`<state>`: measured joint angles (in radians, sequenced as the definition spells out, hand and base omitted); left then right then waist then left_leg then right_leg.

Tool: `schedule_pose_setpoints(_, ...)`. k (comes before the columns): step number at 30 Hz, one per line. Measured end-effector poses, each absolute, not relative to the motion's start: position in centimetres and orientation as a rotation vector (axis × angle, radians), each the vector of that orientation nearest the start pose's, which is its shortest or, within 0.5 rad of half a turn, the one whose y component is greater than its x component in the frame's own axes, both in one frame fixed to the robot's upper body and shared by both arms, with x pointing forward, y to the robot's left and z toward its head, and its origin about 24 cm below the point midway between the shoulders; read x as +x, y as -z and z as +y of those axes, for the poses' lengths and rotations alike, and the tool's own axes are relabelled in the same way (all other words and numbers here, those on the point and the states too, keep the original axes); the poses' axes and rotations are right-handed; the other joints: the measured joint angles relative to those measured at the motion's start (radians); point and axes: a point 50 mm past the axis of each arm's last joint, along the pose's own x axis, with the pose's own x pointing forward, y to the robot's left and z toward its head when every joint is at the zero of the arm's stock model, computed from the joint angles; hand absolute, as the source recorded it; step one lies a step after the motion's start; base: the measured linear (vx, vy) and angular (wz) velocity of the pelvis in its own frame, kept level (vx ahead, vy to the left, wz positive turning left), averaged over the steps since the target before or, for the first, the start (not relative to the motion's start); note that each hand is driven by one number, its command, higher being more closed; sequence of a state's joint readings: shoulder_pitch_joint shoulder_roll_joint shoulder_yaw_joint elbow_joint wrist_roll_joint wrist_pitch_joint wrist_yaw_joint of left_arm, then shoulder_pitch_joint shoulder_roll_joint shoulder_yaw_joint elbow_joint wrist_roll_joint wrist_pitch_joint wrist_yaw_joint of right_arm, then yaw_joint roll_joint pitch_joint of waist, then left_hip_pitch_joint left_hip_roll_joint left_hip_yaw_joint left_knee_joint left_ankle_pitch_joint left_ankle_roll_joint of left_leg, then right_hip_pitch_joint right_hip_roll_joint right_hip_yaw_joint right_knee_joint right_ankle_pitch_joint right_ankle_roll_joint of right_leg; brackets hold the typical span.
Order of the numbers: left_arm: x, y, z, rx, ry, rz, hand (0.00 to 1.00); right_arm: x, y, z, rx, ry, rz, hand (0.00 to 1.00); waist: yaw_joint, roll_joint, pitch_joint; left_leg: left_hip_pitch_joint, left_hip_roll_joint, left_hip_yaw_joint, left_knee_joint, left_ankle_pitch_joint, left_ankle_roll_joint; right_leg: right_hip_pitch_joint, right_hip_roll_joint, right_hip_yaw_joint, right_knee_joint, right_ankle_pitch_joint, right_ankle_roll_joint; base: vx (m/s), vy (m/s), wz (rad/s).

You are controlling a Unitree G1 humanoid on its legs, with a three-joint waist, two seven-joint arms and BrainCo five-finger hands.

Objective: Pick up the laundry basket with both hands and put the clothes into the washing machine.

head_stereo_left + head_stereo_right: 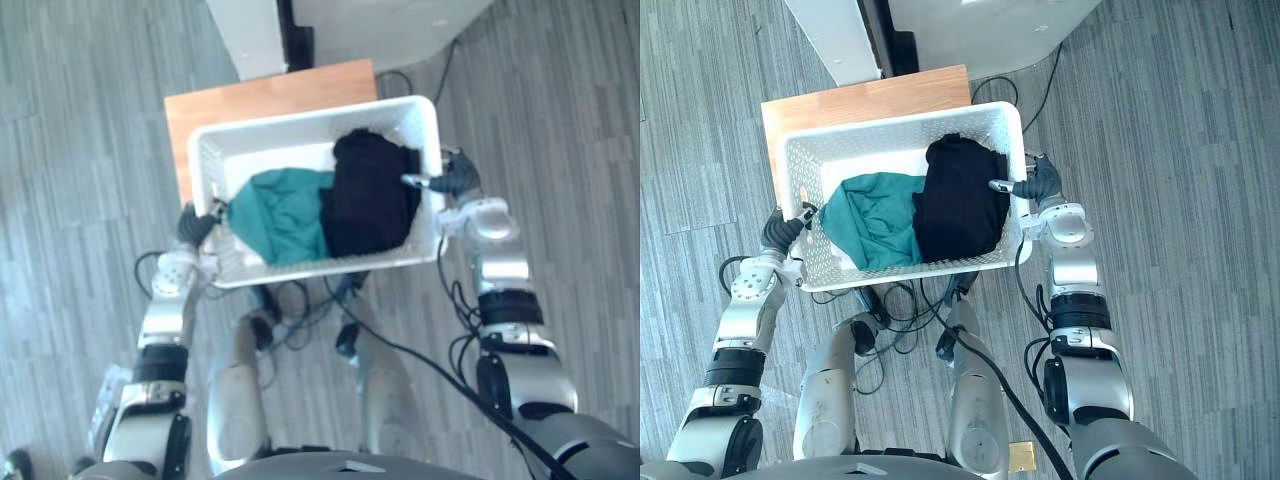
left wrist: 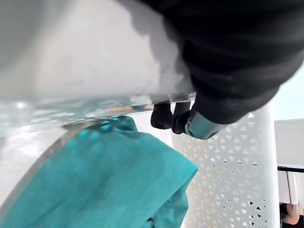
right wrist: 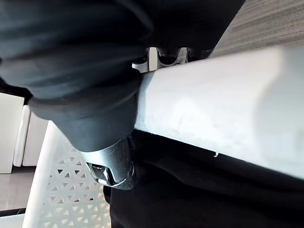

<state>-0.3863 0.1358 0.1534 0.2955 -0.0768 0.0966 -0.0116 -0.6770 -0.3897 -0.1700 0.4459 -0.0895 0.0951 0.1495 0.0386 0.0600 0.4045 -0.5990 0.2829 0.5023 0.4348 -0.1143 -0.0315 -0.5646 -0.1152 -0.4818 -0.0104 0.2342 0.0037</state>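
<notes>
A white perforated laundry basket (image 1: 300,125) hangs in front of me, over the near edge of a small wooden table (image 1: 260,100). Inside lie a teal garment (image 1: 285,215) on the left and a black garment (image 1: 370,195) on the right. My left hand (image 1: 195,225) grips the basket's left rim; in the left wrist view its dark fingertips (image 2: 164,116) curl over the rim above the teal garment (image 2: 95,180). My right hand (image 1: 450,178) clamps the right rim (image 3: 213,104), with its thumb (image 3: 111,166) inside the basket by the black garment (image 3: 190,194).
A white appliance (image 1: 400,25) stands beyond the table, with a dark gap and a second white unit (image 1: 245,35) to its left. Grey plank flooring (image 1: 80,150) lies open on both sides.
</notes>
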Motion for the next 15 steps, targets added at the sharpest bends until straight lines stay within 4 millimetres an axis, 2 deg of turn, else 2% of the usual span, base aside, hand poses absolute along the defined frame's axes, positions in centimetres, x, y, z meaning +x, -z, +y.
schedule_pose_setpoints(8,33.3,-9.1,18.5,0.008,-0.071,-0.050,1.00,36.7,-18.3,-23.1,-0.329,0.141,-0.223,1.00,0.001,-0.005,0.033,-0.006,-0.004,-0.007,-0.005,0.008,0.003,-0.002,-0.001,-0.004,-0.002,0.007,-0.001,0.01,0.004,0.02)
schedule_pose_setpoints(15,33.3,-9.1,18.1,-0.007,-0.070,-0.053,1.00,36.5,-18.0,-23.1,-0.305,0.175,-0.230,1.00,0.001,-0.005,0.032,0.008,-0.013,-0.007,-0.026,0.020,0.003,0.007,-0.003,-0.003,-0.002,0.011,0.005,0.04,0.010,0.02)
